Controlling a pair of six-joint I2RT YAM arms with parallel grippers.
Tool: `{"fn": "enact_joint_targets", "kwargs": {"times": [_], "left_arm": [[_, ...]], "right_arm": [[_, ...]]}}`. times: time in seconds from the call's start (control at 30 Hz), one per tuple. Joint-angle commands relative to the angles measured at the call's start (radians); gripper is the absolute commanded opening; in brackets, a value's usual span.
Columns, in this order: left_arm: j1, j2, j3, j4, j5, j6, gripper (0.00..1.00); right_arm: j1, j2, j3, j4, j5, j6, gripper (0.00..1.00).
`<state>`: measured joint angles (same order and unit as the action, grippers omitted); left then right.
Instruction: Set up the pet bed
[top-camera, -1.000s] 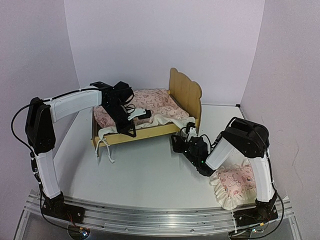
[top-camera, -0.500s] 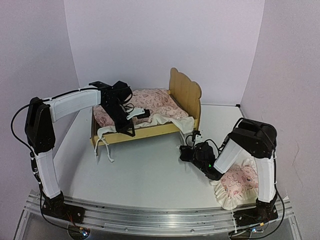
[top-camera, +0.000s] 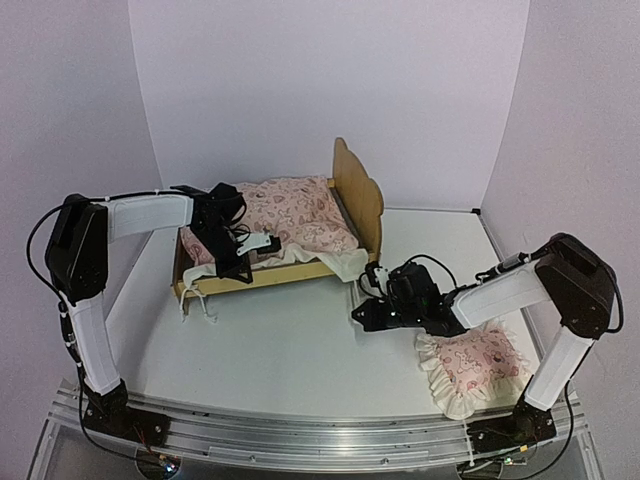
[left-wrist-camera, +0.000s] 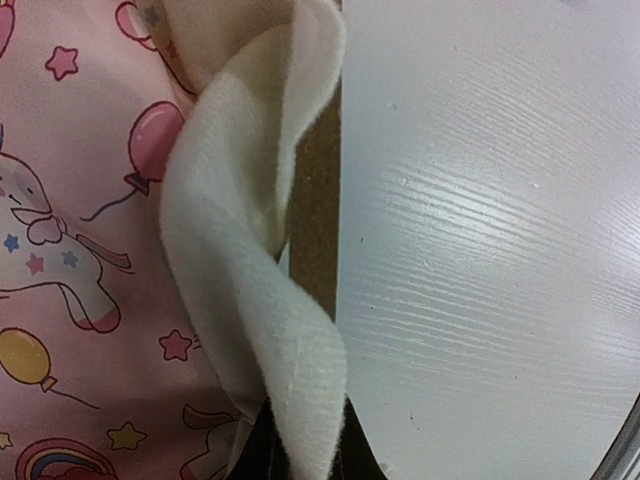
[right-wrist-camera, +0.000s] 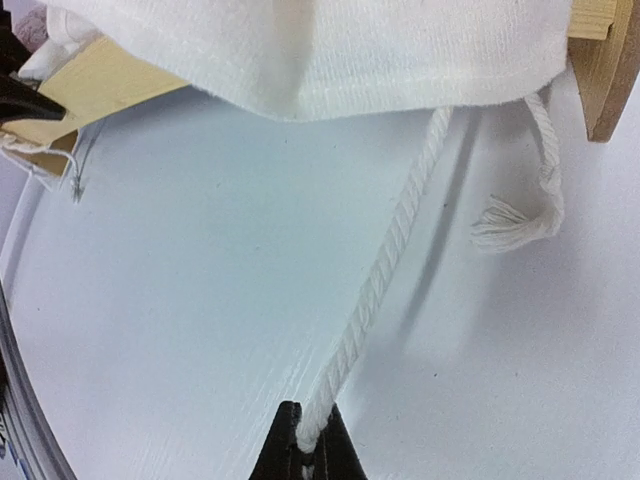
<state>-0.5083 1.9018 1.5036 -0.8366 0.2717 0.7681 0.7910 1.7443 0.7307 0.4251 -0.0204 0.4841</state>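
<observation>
Standing toward the back of the white table (top-camera: 300, 350), the pet bed (top-camera: 355, 190) has its headboard upright at its right end. A pink printed cushion (top-camera: 295, 210) fills the bed, and its cream ruffle (left-wrist-camera: 250, 200) spills over the bed's front rail. A small pink pillow (top-camera: 470, 365) lies well apart, off the bed's headboard end. Over the bed's front rail, the left gripper (top-camera: 250, 243) pinches the ruffle. Just off the bed's headboard corner, the right gripper (right-wrist-camera: 305, 440) has its jaws clamped on a white cord (right-wrist-camera: 380, 280) running from under the ruffle.
</observation>
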Motion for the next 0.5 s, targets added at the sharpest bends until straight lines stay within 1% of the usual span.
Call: {"fn": "enact_joint_targets", "kwargs": {"times": [0.0, 0.1, 0.23, 0.33, 0.37, 0.47], "left_arm": [[0.044, -0.043, -0.014, 0.205, -0.099, 0.022, 0.0], [0.055, -0.02, -0.02, 0.225, -0.108, 0.036, 0.0], [0.071, 0.009, -0.038, 0.25, -0.123, 0.067, 0.0], [0.071, 0.028, -0.03, 0.198, -0.096, 0.099, 0.02], [0.071, 0.027, -0.025, 0.177, -0.078, 0.102, 0.1], [0.071, -0.011, -0.022, 0.129, 0.001, 0.127, 0.44]], "right_arm": [[0.016, -0.004, 0.1, -0.247, -0.121, -0.056, 0.0], [0.023, 0.0, 0.145, -0.312, -0.181, -0.065, 0.0], [0.037, 0.0, 0.197, -0.419, -0.189, -0.076, 0.0], [0.036, 0.016, 0.241, -0.437, -0.212, -0.037, 0.0], [0.036, 0.023, 0.268, -0.462, -0.212, -0.011, 0.0], [0.03, 0.045, 0.335, -0.548, -0.203, 0.047, 0.0]]}}
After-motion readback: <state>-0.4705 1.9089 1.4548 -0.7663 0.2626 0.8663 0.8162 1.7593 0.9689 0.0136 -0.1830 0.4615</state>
